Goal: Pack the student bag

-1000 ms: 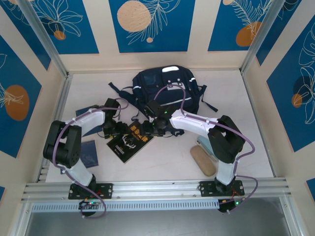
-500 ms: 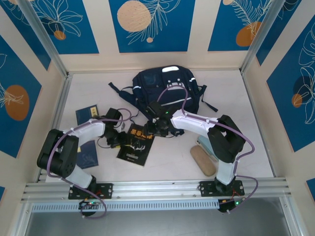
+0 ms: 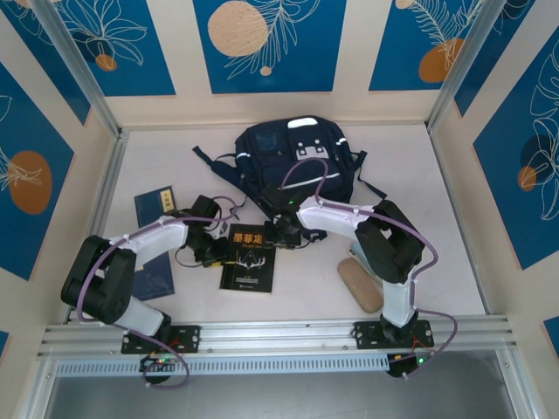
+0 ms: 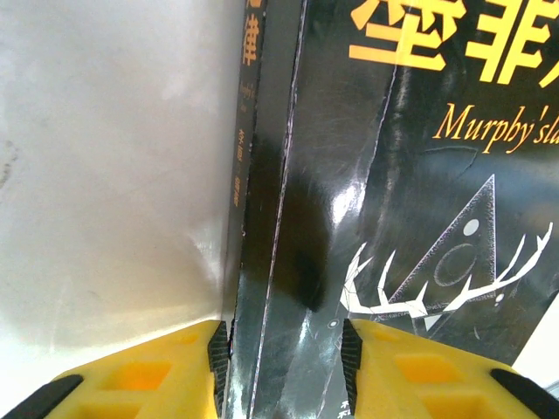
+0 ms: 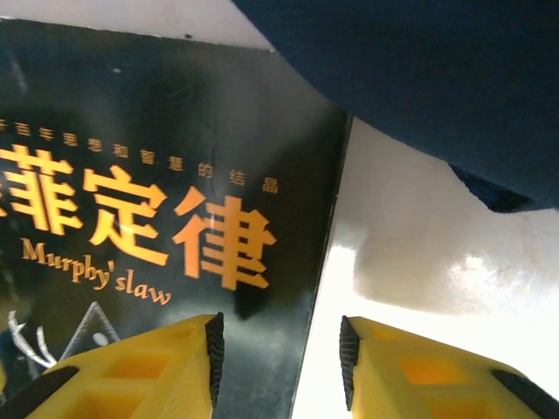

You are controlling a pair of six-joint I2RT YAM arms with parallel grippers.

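The navy student bag (image 3: 297, 159) lies at the back middle of the table, its fabric (image 5: 419, 87) looming over the right wrist view. In front of it a black book (image 3: 247, 257) with orange lettering lies flat. My left gripper (image 3: 216, 250) is low at the book's left edge. Its jaws (image 4: 284, 362) stand partly open astride the spine, one pad on the table side and one over the cover (image 4: 419, 175). My right gripper (image 3: 278, 234) is at the book's far right corner. It (image 5: 278, 353) is open too, astride the right edge of the cover (image 5: 131, 157).
Two blue notebooks (image 3: 155, 205) (image 3: 157, 275) lie beneath the left arm. A tan pencil case (image 3: 360, 285) lies at the right front, by the right arm's base. The bag's dark straps (image 3: 210, 161) trail onto the white table (image 3: 419, 201).
The book has turned from a slant to square with the table's front edge and slid nearer. Both grippers followed it and their jaws narrowed.
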